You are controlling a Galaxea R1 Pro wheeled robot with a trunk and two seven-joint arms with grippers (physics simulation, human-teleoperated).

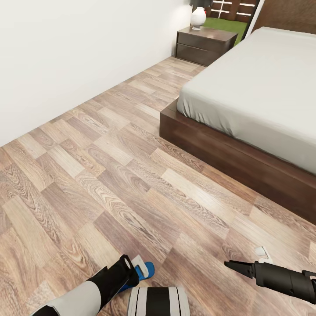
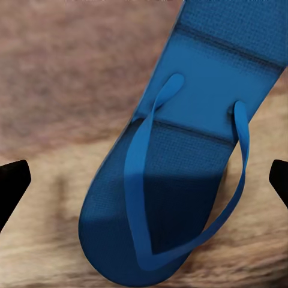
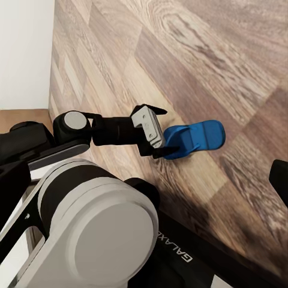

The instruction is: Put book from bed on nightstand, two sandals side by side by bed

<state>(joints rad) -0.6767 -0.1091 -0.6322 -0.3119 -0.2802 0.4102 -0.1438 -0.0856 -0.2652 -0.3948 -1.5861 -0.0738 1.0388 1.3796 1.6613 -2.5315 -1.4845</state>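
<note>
One bright blue sandal lies on the wood floor at the bottom of the head view, just in front of the robot's base. My left gripper hangs open right over it, its black fingertips wide apart on either side of the sole and its thin straps. The right wrist view shows the same gripper at the sandal's end. My right gripper hovers low at the bottom right, open and empty. The bed stands at the right, with a nightstand beyond it. The book is out of view.
A white lamp stands on the nightstand, by a window showing green grass. A white wall runs along the left. A wide strip of plank floor lies between wall and bed. The robot's base is at the bottom edge.
</note>
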